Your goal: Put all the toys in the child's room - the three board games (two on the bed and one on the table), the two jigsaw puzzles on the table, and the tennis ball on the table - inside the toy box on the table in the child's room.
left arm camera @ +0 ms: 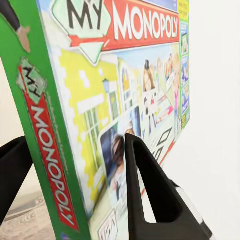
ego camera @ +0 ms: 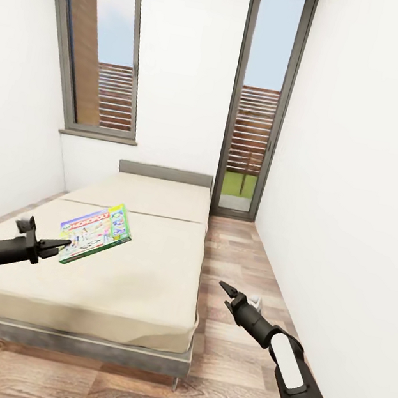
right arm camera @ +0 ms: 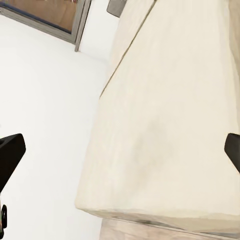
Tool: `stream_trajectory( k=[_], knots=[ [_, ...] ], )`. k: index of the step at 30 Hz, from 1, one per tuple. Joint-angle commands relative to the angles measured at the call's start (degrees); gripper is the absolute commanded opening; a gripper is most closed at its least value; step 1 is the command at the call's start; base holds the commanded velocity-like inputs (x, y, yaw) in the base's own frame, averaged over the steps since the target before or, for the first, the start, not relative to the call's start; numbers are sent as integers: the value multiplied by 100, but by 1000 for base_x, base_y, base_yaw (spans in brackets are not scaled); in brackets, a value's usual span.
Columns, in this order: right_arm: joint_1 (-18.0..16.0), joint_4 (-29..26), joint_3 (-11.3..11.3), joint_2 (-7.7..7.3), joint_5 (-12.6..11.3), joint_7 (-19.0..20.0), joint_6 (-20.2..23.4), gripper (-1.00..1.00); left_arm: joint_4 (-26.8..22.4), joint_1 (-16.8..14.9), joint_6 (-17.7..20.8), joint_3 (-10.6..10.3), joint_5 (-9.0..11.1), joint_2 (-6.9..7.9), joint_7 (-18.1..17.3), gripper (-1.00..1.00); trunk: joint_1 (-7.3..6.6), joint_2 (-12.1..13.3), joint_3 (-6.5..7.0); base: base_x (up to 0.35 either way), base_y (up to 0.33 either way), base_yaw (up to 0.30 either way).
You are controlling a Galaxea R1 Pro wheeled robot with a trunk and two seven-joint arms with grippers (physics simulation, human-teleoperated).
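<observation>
A white-green board game (ego camera: 96, 233) with a Monopoly cover hangs tilted just above the bed (ego camera: 140, 280). My left gripper (ego camera: 61, 246) is shut on its near edge. In the left wrist view the game box (left arm camera: 125, 75) stands on edge between the two black fingers (left arm camera: 150, 195). My right gripper (ego camera: 227, 294) hovers open and holding nothing over the floor, right of the bed's front corner. Its wrist view looks along the cream mattress (right arm camera: 170, 125), with the fingertips (right arm camera: 10, 155) far apart. The toy box, table, jigsaw puzzles and tennis ball are out of view.
The bed fills the room's left side, with a grey headboard (ego camera: 164, 172) at the far wall. A strip of wood-plank floor (ego camera: 235, 250) runs between the bed and the right wall toward a tall narrow glass door (ego camera: 258, 105). A window (ego camera: 101, 47) sits at the back left.
</observation>
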Motion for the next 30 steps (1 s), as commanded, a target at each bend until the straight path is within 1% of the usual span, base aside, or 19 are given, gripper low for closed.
stream_trajectory(
  k=[1, 11, 21, 24, 27, 30],
  knots=[
    [-3, 0, -15, -1, -18, 16, 32, 100, 1, -3, 50, 0, 6, 9, -11, -100, -24, 39, 12, 0, 0, 0],
    [-3, 0, -39, -5, -18, 259, 18, 100, 1, -3, 50, 3, 6, 18, -11, -100, -243, 440, 192, 0, 0, 0],
    [-1, -3, -50, -5, -18, 294, 17, 100, 1, -3, 50, 1, 6, 9, -11, -100, -463, 841, 371, 0, 0, 0],
    [-2, -1, -41, -5, -18, 294, 17, 100, 1, -3, 50, -58, 6, 6, -11, -100, -529, 961, 425, 0, 0, 0],
    [1, -4, -19, -3, -12, 271, 12, 100, 1, -6, 50, -260, 6, 17, -11, -100, -595, 1082, 479, 0, 0, 0],
    [-2, -12, -9, -4, -9, 220, 5, 100, 1, -5, 50, -326, 11, 17, -11, -100, -661, 1202, 533, 0, 0, 0]
  ],
)
